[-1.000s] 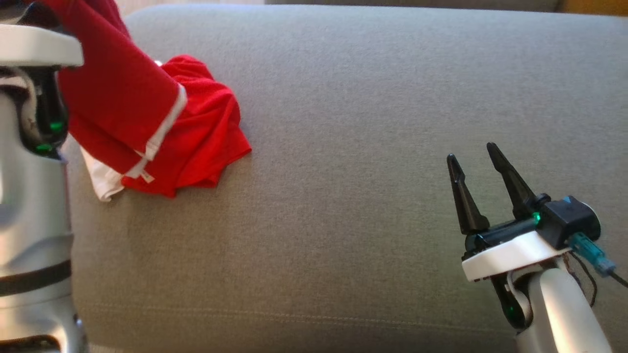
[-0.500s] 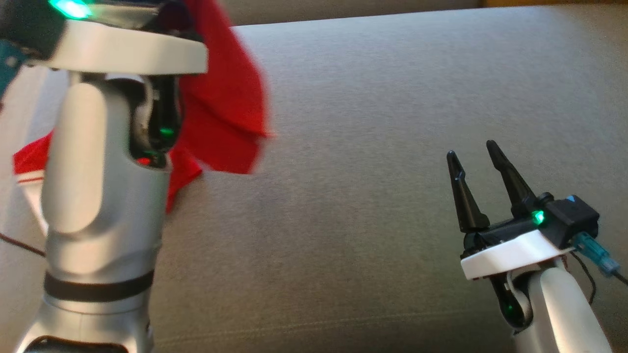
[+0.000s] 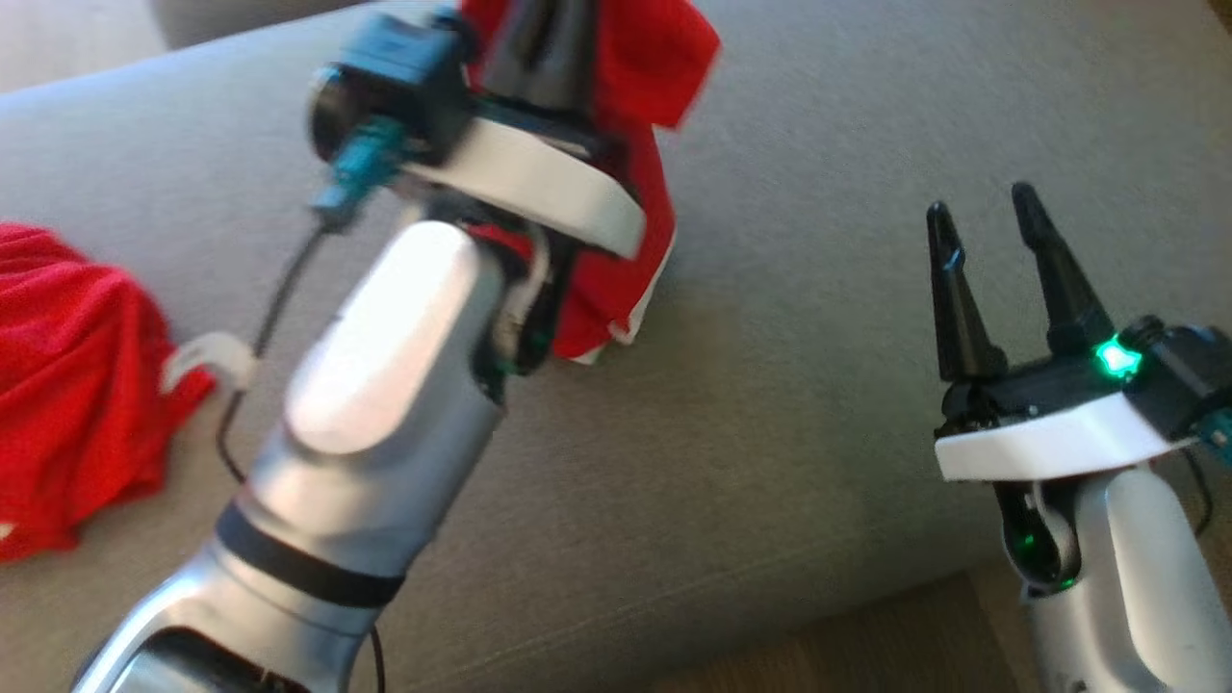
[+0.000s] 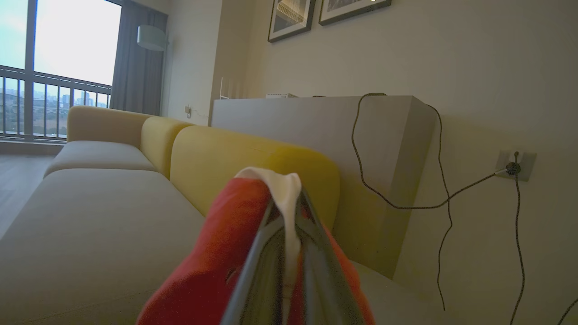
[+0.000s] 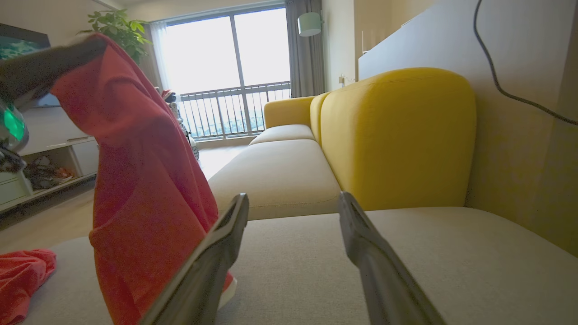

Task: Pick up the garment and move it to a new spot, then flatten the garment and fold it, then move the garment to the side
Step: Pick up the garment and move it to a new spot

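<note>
Fig.: my left gripper (image 4: pixel 288 203) clamps the red garment (image 5: pixel 144 180) at its white trim; the cloth hangs down to the grey sofa seat (image 3: pixel 818 337). My right gripper (image 3: pixel 984 207) stands wide and empty. A red heap (image 3: pixel 67 385), possibly separate, lies further left.

No readable text, label or number anywhere
</note>
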Robot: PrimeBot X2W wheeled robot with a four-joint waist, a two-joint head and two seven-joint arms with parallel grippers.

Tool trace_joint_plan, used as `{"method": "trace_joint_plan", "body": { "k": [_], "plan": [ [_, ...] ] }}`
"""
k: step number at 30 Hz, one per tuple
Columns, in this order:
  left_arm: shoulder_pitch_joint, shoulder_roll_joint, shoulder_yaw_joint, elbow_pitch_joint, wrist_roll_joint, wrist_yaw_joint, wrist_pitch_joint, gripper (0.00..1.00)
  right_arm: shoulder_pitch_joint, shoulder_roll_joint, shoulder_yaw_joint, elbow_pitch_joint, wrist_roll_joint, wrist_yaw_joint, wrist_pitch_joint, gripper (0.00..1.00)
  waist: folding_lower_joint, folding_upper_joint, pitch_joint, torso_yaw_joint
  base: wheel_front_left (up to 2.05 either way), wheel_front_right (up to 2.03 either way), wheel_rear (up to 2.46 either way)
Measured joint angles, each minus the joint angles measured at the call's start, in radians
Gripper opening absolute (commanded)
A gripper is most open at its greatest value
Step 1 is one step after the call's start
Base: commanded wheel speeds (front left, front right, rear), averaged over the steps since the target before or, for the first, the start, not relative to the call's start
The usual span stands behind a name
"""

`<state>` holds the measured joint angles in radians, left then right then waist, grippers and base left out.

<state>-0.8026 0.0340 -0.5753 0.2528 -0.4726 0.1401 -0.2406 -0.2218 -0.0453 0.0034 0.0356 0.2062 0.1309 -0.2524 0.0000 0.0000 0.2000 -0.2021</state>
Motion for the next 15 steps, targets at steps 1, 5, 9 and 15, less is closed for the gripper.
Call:
{"method": "trace_joint_plan", "body": {
  "k": [1,5,9,15],
  "plan": [
    [-0.010,0.000,-0.040,0.026,-0.010,0.012,0.000,0.00,-0.008,0.000,-0.002,-0.007,0.007,0.000,0.000,1.00,0.0000,0.0000,0.010,-0.016,0.00,0.00,0.00],
    [-0.033,0.000,-0.169,0.127,-0.070,0.049,-0.009,0.00,-0.019,0.000,-0.005,-0.021,0.028,0.000,0.000,1.00,0.0000,0.0000,0.049,-0.075,0.00,0.00,0.00],
    [-0.044,0.002,-0.269,0.205,-0.125,0.069,-0.009,0.27,-0.021,0.000,-0.013,-0.022,0.042,0.000,0.000,1.00,0.0001,0.0000,0.089,-0.118,0.00,0.00,0.00],
    [-0.044,0.004,-0.365,0.264,-0.174,0.064,-0.012,1.00,-0.035,0.000,-0.030,-0.023,0.043,0.000,0.000,1.00,0.0001,0.0000,0.110,-0.129,0.00,0.00,0.00]
  ]
}}
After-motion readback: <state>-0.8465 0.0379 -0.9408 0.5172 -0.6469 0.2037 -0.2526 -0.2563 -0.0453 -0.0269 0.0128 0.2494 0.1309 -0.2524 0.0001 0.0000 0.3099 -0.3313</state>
